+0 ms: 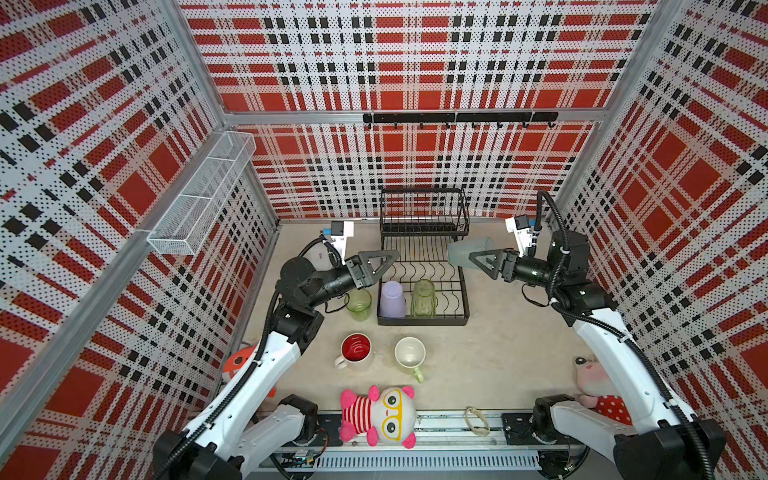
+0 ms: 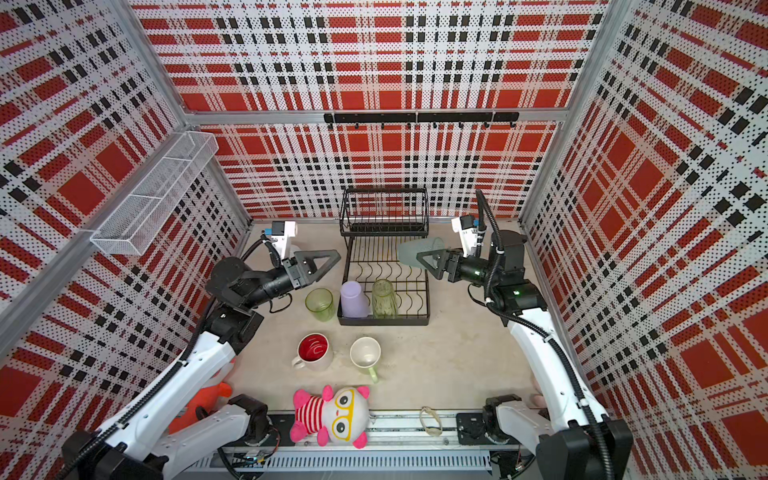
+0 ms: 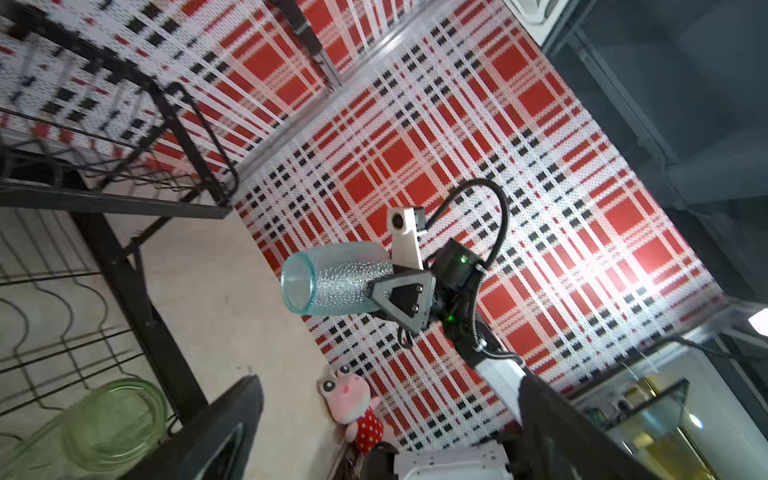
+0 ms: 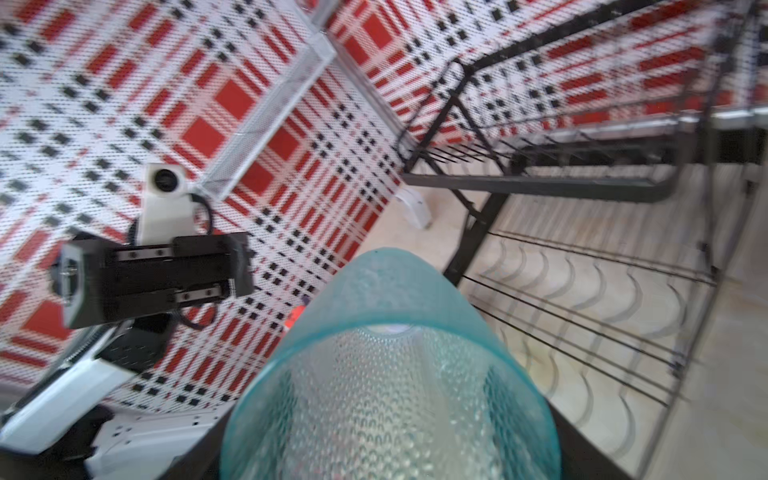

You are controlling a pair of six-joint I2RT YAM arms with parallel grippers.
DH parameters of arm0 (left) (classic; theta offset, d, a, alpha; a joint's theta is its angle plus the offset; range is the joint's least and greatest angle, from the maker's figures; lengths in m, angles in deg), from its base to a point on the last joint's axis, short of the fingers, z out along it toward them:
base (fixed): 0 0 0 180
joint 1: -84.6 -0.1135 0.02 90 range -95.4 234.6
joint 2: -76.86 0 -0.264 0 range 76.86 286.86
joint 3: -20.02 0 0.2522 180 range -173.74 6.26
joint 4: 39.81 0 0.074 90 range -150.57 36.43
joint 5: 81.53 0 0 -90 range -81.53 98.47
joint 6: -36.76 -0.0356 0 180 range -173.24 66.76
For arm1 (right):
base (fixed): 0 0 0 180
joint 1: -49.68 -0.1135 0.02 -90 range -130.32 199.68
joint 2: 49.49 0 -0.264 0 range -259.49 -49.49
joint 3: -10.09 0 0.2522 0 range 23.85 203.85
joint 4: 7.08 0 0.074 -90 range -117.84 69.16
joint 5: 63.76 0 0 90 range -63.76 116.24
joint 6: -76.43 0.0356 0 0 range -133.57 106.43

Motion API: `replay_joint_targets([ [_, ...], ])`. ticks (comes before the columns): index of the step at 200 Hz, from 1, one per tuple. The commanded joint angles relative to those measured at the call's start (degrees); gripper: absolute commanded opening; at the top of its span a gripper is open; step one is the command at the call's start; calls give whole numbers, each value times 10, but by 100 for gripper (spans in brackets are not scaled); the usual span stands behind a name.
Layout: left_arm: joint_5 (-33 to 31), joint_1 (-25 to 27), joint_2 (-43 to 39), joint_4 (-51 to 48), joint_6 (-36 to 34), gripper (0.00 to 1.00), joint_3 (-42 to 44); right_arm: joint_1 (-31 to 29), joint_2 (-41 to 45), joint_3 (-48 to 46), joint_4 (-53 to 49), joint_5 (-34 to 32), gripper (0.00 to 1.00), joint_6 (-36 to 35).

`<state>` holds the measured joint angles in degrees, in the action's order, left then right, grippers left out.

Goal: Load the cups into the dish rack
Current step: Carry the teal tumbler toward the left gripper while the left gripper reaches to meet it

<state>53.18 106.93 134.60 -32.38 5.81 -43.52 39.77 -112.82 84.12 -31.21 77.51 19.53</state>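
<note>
**Placing step, teal cup.** My right end effector [image 1: 473, 257] is clamped on the small translucent teal cup with a dimpled wall [image 1: 458, 251]. I hold it in the air by the right edge of the lower tier of the black wire dish rack [image 1: 464, 291]. I cannot tell whether it hangs over the wires or just outside them. My left end effector [image 1: 391, 257] has its jaws apart and holds nothing, near the rack's left edge.

**How to do it well.** The cup lies on its side, and its closed base appears to point toward the rack. I judge that the wrist should roll until the mouth faces down. The cup should then descend onto the bare wires toward the tier's back right corner. There it would be clear of the raised upper basket and well apart from the inverted lavender plastic tumbler [image 1: 392, 299] and the clear green ribbed tumbler [image 1: 423, 298] along the front edge. The jaws should part only once the rim rests on the wires.

**Appearance.** The wall is thin and see-through, widening toward the mouth. It probably slips easily.
</note>
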Motion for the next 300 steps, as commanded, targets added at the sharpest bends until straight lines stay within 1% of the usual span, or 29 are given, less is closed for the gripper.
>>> replay_joint_targets([
  [1, 80, 16, 11, 39, -3, 98, -20, -20, -9, -10, 175, 115, 79, 122],
  [10, 86, 21, 19, 40, -7, 98, -20, -26, -15, -17, 243, 138, 80, 169],
  [22, 86, 27, 24, 46, -9, 98, -19, -34, -18, -28, 322, 148, 80, 229],
  [30, 83, 32, 28, 57, -7, 98, -18, -38, -19, -30, 351, 149, 80, 250],
  [37, 80, 37, 31, 72, 0, 98, -15, -42, -21, -27, 353, 149, 80, 253],
  [59, 72, 68, 47, 161, 45, 98, -2, -56, -24, -14, 311, 135, 81, 225],
  [77, 61, 84, 69, 209, 82, 98, 7, -66, -23, -13, 296, 129, 81, 213],
  [96, 63, 87, 84, 240, 108, 98, 9, -79, -26, -13, 294, 129, 81, 213],
  [113, 62, 87, 89, 241, 108, 98, 6, -89, -24, -14, 299, 130, 81, 217],
  [148, 67, 91, 95, 241, 109, 98, 9, -90, -18, -11, 303, 130, 81, 222],
  [169, 59, 88, 98, 231, 105, 98, 16, -90, -19, -6, 300, 131, 81, 220],
  [194, 44, 80, 96, 207, 88, 98, 25, -90, -19, 11, 249, 124, 81, 184],
  [217, 38, 70, 88, 194, 78, 98, 30, -89, -22, 41, 155, 108, 81, 121],
  [232, 29, 66, 84, 176, 66, 98, 31, -89, -25, 52, 123, 103, 81, 101],
  [248, 23, 70, 85, 173, 63, 98, 30, -91, -30, 49, 129, 106, 80, 109],
  [282, 19, 104, 94, 173, 49, 98, 10, -115, -42, 37, 139, 99, 80, 115],
  [300, 15, 105, 96, 173, 49, 98, 9, -121, -45, 36, 152, 99, 79, 123],
])
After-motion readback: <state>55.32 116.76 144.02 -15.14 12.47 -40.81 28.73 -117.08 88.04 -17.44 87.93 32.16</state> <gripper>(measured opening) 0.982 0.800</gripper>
